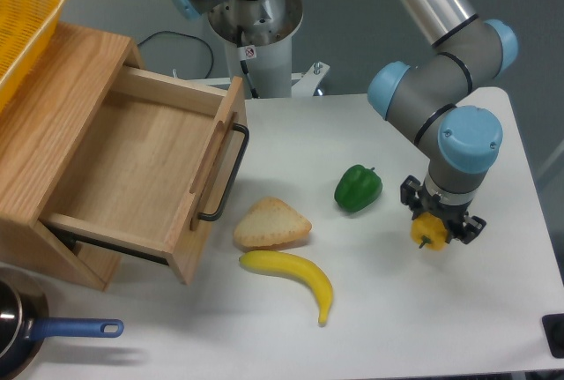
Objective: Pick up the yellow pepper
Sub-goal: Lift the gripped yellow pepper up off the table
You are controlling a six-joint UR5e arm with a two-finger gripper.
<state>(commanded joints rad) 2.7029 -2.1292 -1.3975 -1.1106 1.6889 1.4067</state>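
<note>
We see the tool (438, 224) clenched around the yellow pepper (426, 231), which sits between its dark fingers at the right side of the white table (397, 327). At about ten o'clock from it lies the green pepper (357, 188). Farther toward nine o'clock rest a bread slice (270, 224) and a banana (291, 276), beside the open wooden drawer (141, 168).

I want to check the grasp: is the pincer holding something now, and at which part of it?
The pincer is closed around the yellow pepper, gripping its upper body from both sides; the lower part with the stem shows below.
</note>
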